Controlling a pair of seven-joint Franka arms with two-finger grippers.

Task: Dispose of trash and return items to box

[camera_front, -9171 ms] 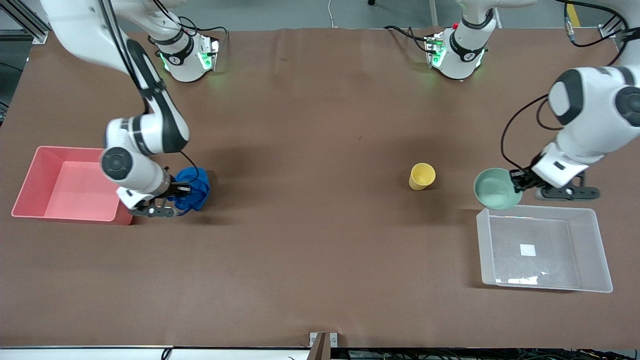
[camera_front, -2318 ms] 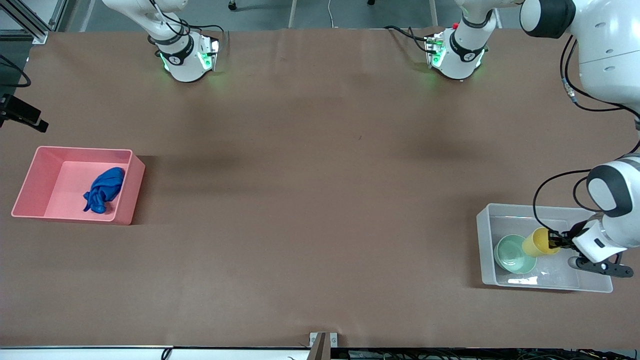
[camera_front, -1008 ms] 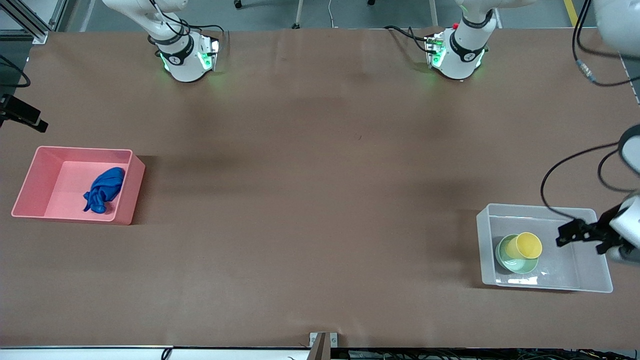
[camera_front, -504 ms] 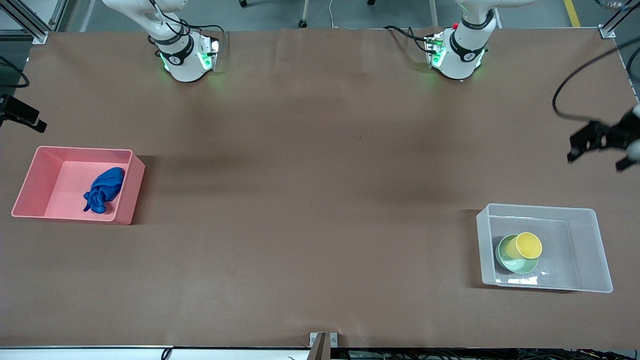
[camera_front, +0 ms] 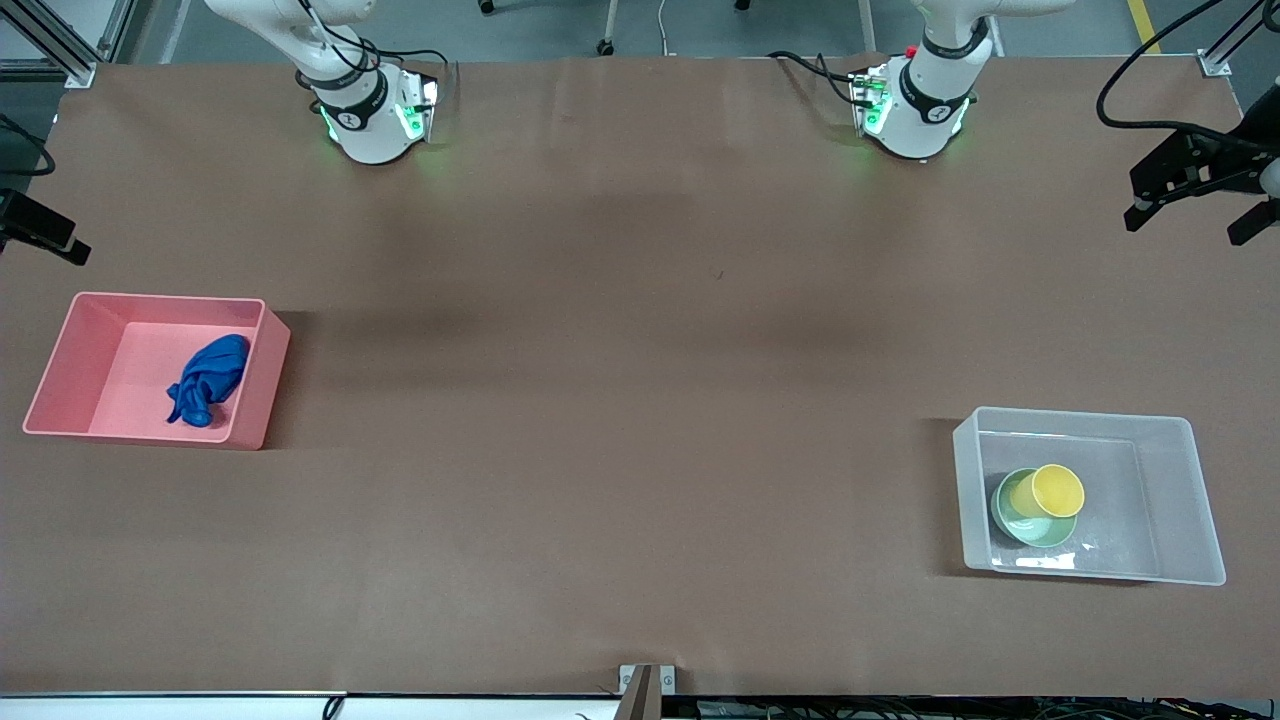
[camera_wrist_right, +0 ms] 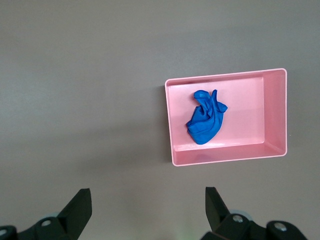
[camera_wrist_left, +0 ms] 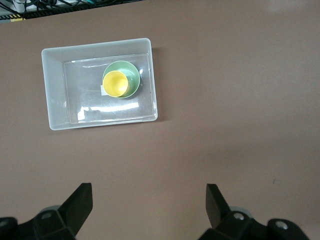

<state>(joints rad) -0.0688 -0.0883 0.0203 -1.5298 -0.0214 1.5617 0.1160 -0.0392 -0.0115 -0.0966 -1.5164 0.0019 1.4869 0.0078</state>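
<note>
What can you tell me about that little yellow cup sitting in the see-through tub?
The yellow cup is small, smooth and plain, plastic by the look of it, with a round open mouth and no handle. It sits inside the pale green bowl, leaning a little rather than standing straight, and appears empty. Both lie in the clear tub at the left arm's end of the table. Nothing else touches it.

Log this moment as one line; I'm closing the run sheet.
blue cloth in pink bin | yellow cup in green bowl, clear tub | left gripper, right gripper open, empty
</note>
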